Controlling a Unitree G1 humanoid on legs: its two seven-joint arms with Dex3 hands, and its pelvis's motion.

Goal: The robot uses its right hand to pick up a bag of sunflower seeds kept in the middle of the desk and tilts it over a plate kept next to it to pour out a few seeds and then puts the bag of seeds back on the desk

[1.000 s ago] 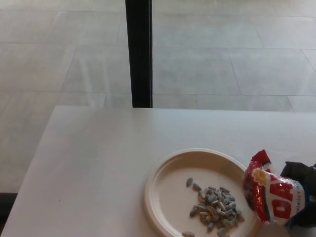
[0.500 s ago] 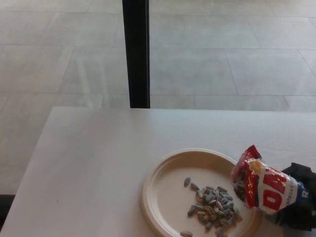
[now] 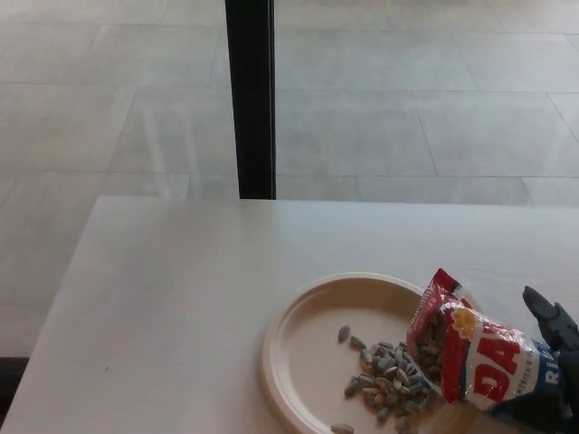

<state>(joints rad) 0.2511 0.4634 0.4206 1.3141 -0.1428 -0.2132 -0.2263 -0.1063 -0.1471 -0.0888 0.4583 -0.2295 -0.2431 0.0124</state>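
At lower right of the head view, gripping the bag of sunflower seeds [image 3: 478,358] with the right hand [image 3: 548,375], black fingers closed around its rear end. Tilting further than half a second ago, mouth now lower and reaching farther left over the plate [image 3: 303,330], nearly lying on its side. Hanging open-mouthed just above the pile of seeds [image 3: 391,384], with seeds showing inside the opening. Sitting on the white desk [image 3: 172,289], the plate keeping its earlier place. Running off the right and bottom edges, most of the hand staying hidden behind the bag, only one finger tip [image 3: 543,310] poking up clearly beyond it. Lying left of the hand, the bag's printed side facing up. Left hand not showing anywhere.
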